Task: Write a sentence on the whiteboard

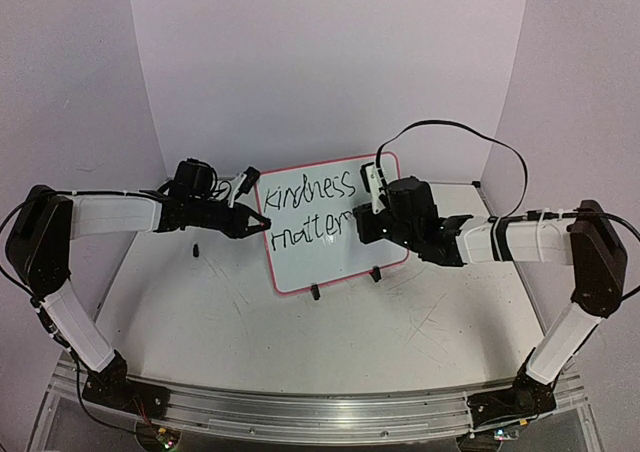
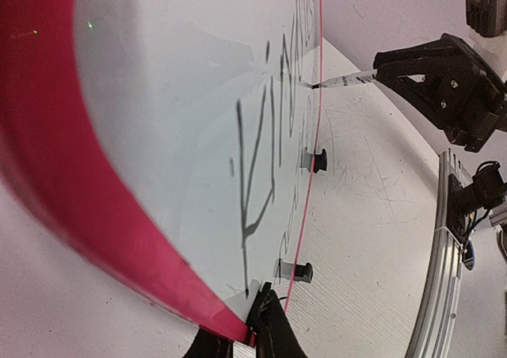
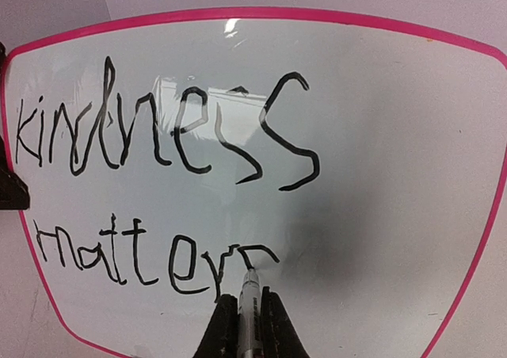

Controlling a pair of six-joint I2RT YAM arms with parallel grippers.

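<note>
Whiteboard (image 1: 322, 257) stands on its clip feet (image 1: 315, 292) at the centre of the overhead frame, and the sentence (image 3: 170, 140) on it reads "kindness" over "matter" in black. Left gripper (image 1: 262, 222) is pinched onto the board's left edge. Right gripper (image 1: 368, 227) is clamped round a marker (image 3: 249, 291), tip touching the unfinished s after the r, lower middle of its wrist view.

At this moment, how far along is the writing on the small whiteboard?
Done: "kindness" fills the top line of the pink-rimmed white board, and "matter" stands below. In hand: the right pincer holds a white marker pen, tip at the unfinished s after the r, while the left pincer clamps the board's left edge. Left: the second line looks unfinished, and the bare space beneath is blank.
</note>
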